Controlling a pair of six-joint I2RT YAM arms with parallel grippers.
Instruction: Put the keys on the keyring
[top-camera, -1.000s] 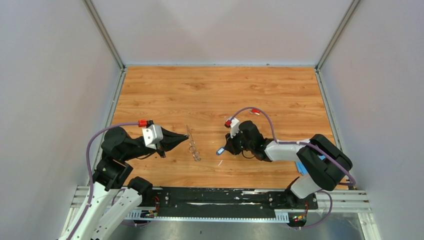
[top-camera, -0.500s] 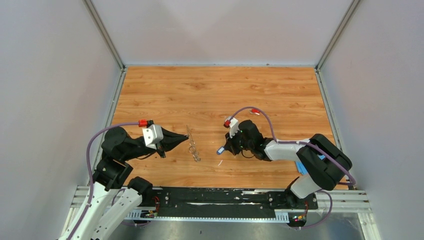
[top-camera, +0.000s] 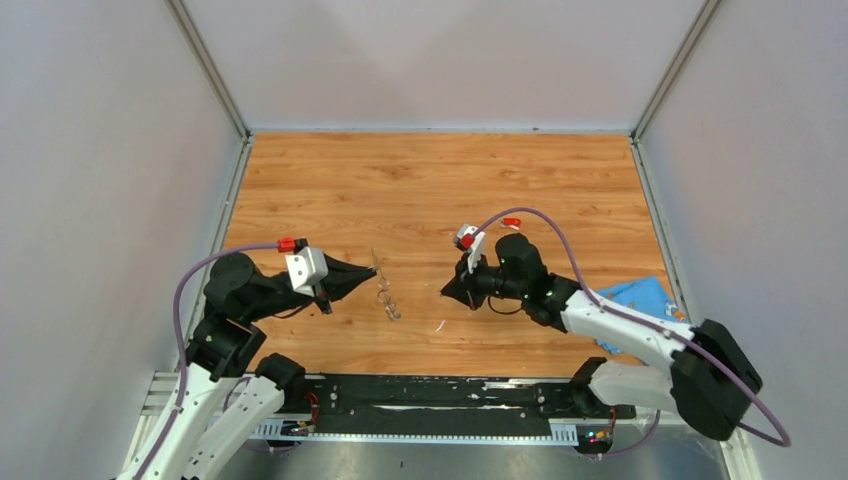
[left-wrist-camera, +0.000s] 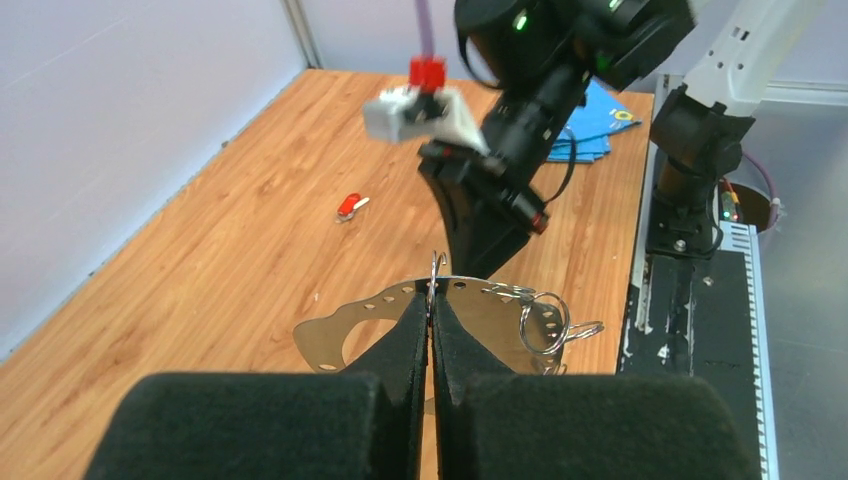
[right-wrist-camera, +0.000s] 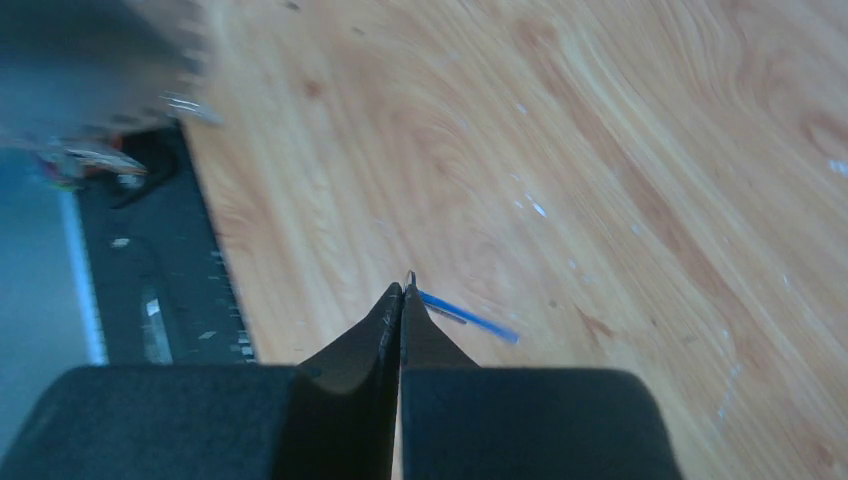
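Note:
My left gripper (top-camera: 374, 272) is shut on the edge of the keyring (top-camera: 379, 263), a thin grey metal ring with small holes, held above the table. In the left wrist view (left-wrist-camera: 432, 296) the keyring (left-wrist-camera: 335, 335) spreads behind the fingertips, with small wire rings (left-wrist-camera: 545, 320) hanging on it. My right gripper (top-camera: 447, 293) faces it, shut (right-wrist-camera: 402, 290) on the blue key (right-wrist-camera: 470, 318), which shows edge-on at the fingertips. The red key (top-camera: 511, 221) lies on the table behind the right arm and also shows in the left wrist view (left-wrist-camera: 348, 206).
A blue cloth (top-camera: 635, 298) lies at the right edge of the table. A thin white sliver (top-camera: 438, 325) lies below the right gripper. Grey walls enclose three sides and a black rail (top-camera: 440, 392) runs along the near edge.
The right arm has swung its elbow out to the right, uncovering the blue cloth. Its gripper has risen with the blue key. The left arm has not moved.

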